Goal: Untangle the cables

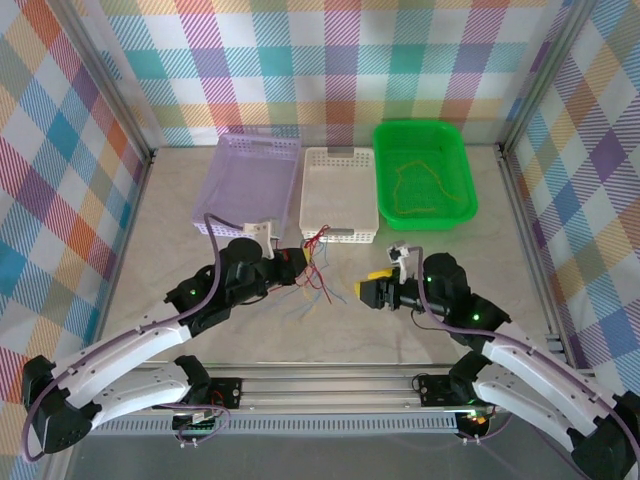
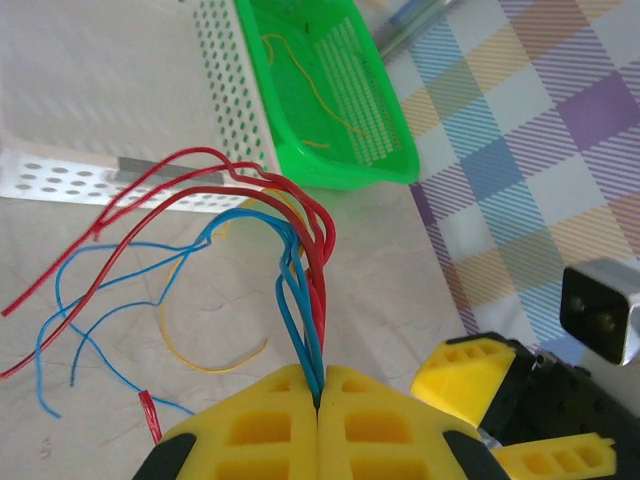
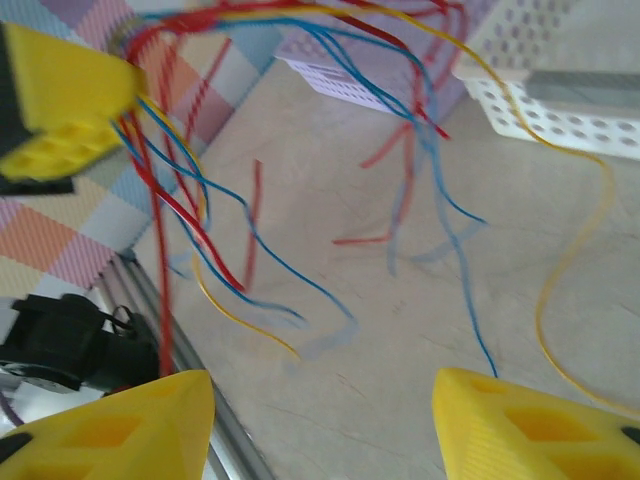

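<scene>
Ends of the cables (image 2: 300,230) vanished into the seam between the yellow fingers of the left gripper (image 2: 318,385), which were pressed tight together on a bunch of red and blue strands; how many were caught could not be counted. The right gripper (image 3: 322,390) had its jaws well apart with nothing between them. Its fingers were cut off by the bottom edge of its wrist view, where the strands looked smeared. From the pinch the wires arched up and fanned toward the white basket (image 1: 339,236), with loose tails hanging above the table (image 1: 330,320) just in front of its near wall. One yellow-orange wire (image 1: 420,190) lay in the green basket (image 1: 424,132), just right of the white basket.
</scene>
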